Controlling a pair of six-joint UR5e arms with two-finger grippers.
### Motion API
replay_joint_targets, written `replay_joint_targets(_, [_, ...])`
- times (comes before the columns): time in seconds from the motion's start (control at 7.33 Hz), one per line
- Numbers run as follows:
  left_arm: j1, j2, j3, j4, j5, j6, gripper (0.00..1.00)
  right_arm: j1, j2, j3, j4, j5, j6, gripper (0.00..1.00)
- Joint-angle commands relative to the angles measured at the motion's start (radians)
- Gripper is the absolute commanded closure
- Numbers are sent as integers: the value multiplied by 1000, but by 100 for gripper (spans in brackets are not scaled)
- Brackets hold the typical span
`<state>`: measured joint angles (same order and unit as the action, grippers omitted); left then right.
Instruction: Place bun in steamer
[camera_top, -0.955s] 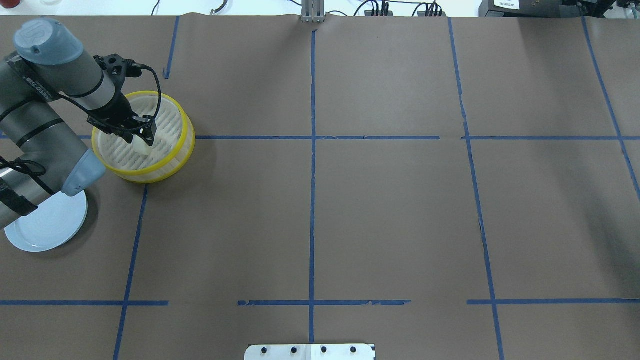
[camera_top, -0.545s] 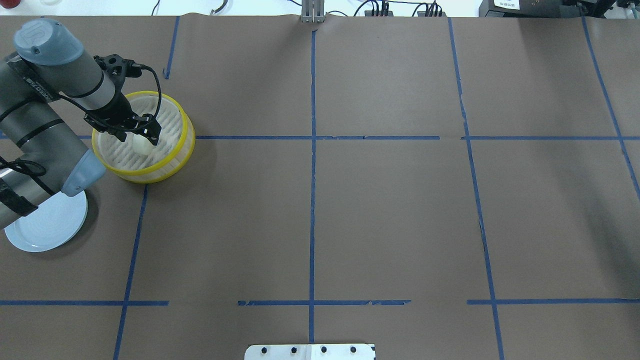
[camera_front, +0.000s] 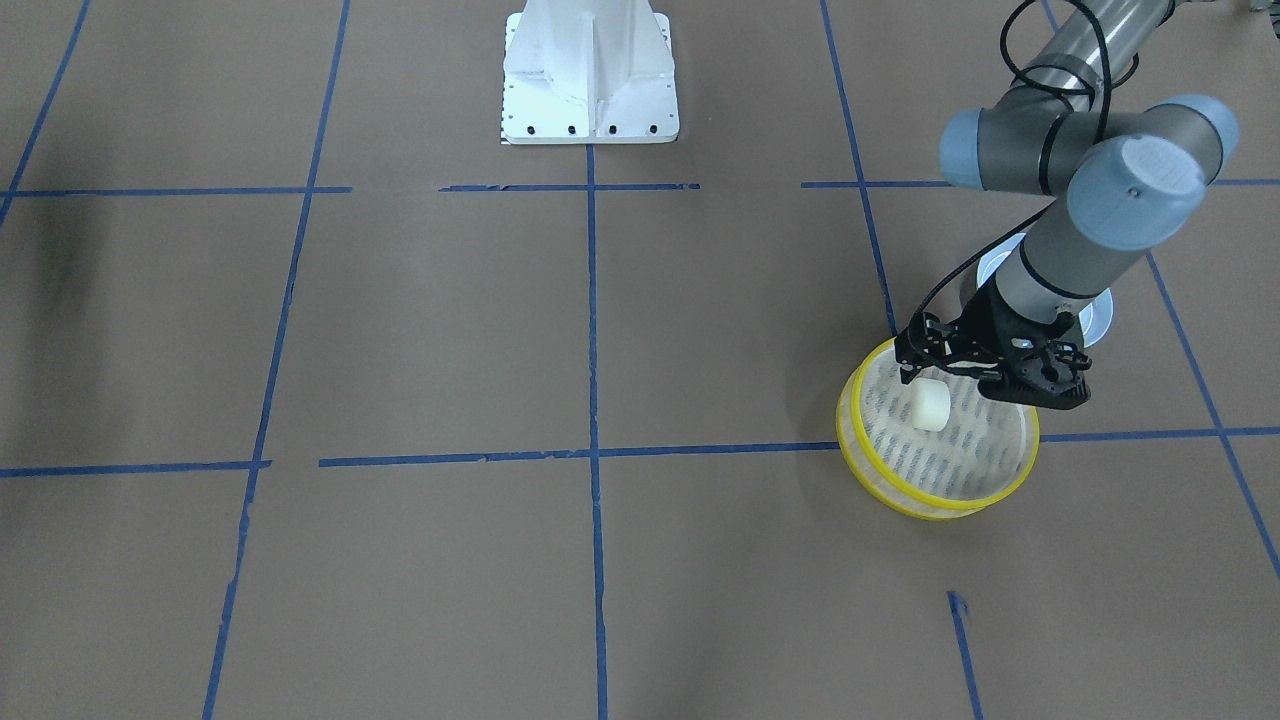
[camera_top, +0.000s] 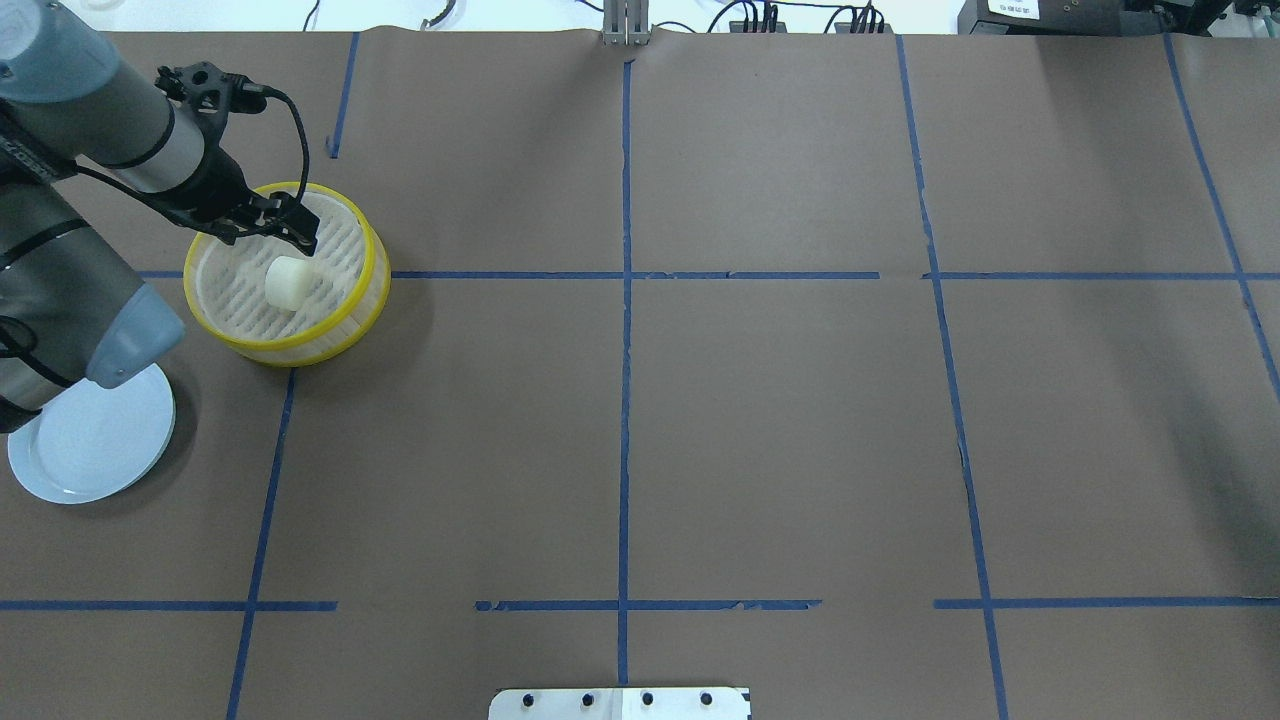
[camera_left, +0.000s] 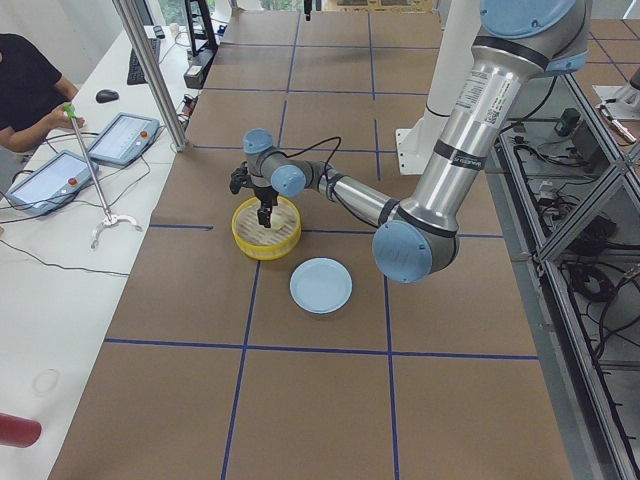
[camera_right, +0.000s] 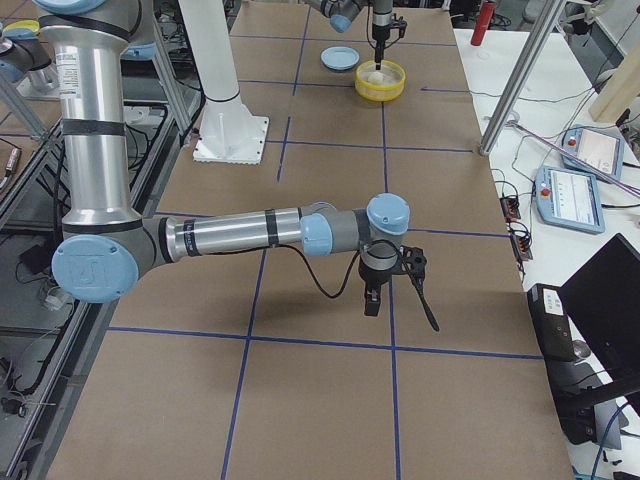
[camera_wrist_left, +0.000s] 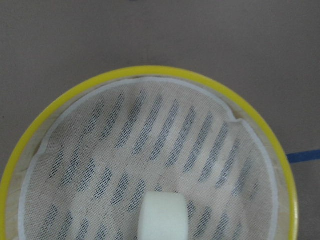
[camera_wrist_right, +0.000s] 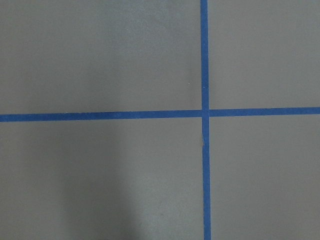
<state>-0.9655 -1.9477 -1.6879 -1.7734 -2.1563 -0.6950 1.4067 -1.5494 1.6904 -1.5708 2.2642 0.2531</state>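
Bun (camera_top: 289, 281) sitting free in the steamer (camera_top: 345, 310), left gripper (camera_top: 262, 222) hanging above its rim.

Overhead: the bun is lying on the slatted floor slightly right of the steamer's centre; the left gripper is hovering toward 11 o'clock from it, jaws parted and holding nothing, with a clear gap down to the bun.
Front-facing: the bun (camera_front: 929, 405) is showing as a cream, blocky round lump with no marked long axis, resting toward 11 o'clock inside the yellow rim (camera_front: 940, 505); the left gripper (camera_front: 995, 365) is spreading wide just above it, empty.
Left wrist: the bun (camera_wrist_left: 162, 216) is sitting at 6 o'clock, soft and matte white.
Right side: the right gripper (camera_right: 390, 285) is hanging well apart from the steamer; I cannot tell how its jaws are standing. The left arm is far nearer.
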Motion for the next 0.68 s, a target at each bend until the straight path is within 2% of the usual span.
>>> replay_joint_targets(0.0, [-95,62,-129,6,-2,3,0,0,0,0,0,0,0,0])
replay_joint_targets(0.27, [-256,192,-202,6,-22,6,0,0,0,0,0,0,0,0])
replay_joint_targets(0.41, [-342,238,-182,6,-72,76,0,0,0,0,0,0,0,0])
replay_joint_targets(0.55, [-413,315,-147,6,-74,286,0,0,0,0,0,0,0,0])
